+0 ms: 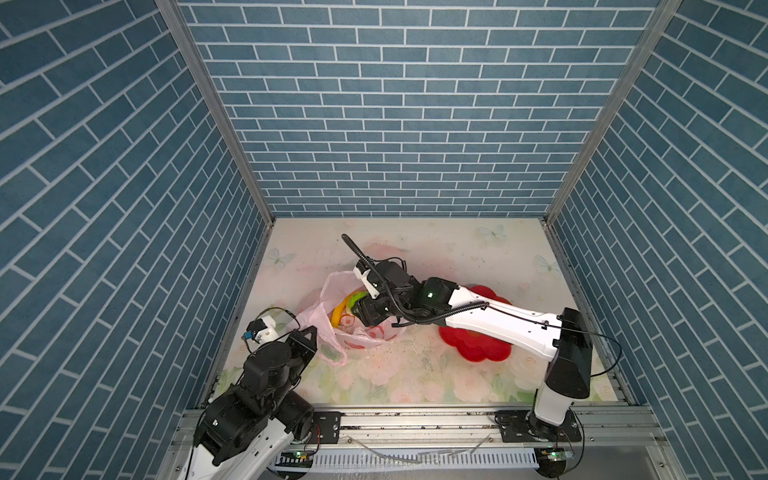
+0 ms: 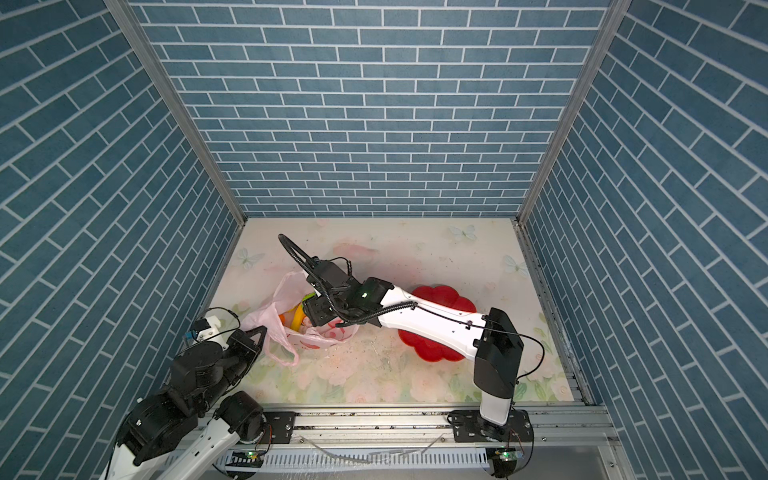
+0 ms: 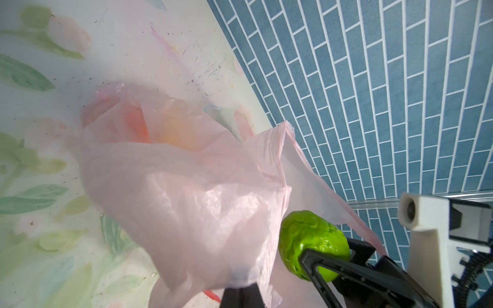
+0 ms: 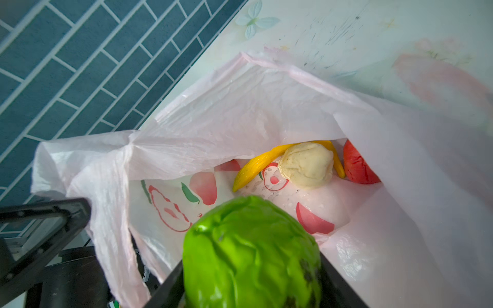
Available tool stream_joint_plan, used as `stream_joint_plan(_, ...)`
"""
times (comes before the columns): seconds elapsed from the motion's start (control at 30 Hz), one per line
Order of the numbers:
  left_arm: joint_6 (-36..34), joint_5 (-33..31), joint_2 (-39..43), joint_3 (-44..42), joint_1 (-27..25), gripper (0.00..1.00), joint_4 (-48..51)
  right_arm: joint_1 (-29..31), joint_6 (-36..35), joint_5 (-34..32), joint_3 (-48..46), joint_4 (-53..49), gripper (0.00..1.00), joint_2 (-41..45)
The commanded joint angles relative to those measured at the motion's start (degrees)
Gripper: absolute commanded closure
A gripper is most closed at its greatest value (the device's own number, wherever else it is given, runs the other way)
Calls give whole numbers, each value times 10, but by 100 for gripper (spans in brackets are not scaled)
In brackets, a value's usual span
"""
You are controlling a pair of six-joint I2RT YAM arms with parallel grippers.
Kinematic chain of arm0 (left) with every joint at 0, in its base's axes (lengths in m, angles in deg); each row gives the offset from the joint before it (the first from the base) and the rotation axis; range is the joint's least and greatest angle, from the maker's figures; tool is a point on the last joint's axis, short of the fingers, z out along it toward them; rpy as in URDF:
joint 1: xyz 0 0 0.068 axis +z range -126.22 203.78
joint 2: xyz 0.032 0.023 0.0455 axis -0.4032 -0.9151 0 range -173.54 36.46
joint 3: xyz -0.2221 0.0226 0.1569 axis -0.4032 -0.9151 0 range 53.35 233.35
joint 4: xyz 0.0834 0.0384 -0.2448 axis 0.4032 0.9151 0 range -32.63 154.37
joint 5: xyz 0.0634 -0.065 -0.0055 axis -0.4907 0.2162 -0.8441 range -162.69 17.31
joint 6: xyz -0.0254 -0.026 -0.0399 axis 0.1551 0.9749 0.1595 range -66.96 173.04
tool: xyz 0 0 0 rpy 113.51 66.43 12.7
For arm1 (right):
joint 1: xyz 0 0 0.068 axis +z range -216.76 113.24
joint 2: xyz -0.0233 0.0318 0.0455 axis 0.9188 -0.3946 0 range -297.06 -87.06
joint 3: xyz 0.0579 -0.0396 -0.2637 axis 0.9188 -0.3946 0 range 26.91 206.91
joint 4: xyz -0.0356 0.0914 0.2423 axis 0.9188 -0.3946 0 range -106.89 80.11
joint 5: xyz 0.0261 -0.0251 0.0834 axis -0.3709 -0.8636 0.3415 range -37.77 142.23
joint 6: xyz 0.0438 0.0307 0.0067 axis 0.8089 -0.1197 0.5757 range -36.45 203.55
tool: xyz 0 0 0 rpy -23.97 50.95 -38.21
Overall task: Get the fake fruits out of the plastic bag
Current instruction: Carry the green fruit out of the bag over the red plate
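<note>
1. The right claw (image 1: 356, 307) grips the green ball (image 4: 250, 253) between its fingers at the mouth of the bag (image 1: 332, 286), above the fruits lying inside.
2. The left claw (image 1: 311, 332) is clamped shut on the bag's film at the rim nearest it. A handle loop hangs just beside it onto the table (image 1: 415, 374).
3. Beyond the bag from the right claw, the side wall (image 4: 80, 80) is near. Behind this claw, a stretch of table runs to the plate (image 1: 478, 345), which lies partly under its arm.
4. The right wrist view looks into the bag. Ahead of the claw, the banana (image 4: 253, 165) touches the cream ball (image 4: 306, 165), with the red berry (image 4: 357, 168) just beside them. The film stands up around them.
5. In the left wrist view the film hides those fruits, and only orange and yellow tints show through. The ball sits just beside the film's edge, and I cannot tell whether they touch.
</note>
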Motion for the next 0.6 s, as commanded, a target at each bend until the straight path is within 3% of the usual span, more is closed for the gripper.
stream_joint_plan(0.0, -11, -1, -4, -1, 3, 100, -19, -10, -40, -26, 48, -21, 68, 39)
stream_joint_plan(0.3, -11, 11, -12, -9, 3, 100, -30, -90, -44, -66, 38, 3, 69, 116)
stream_joint_plan(0.57, -11, 16, -14, -15, 4, 100, -27, -212, -15, -124, -130, -37, 70, 223)
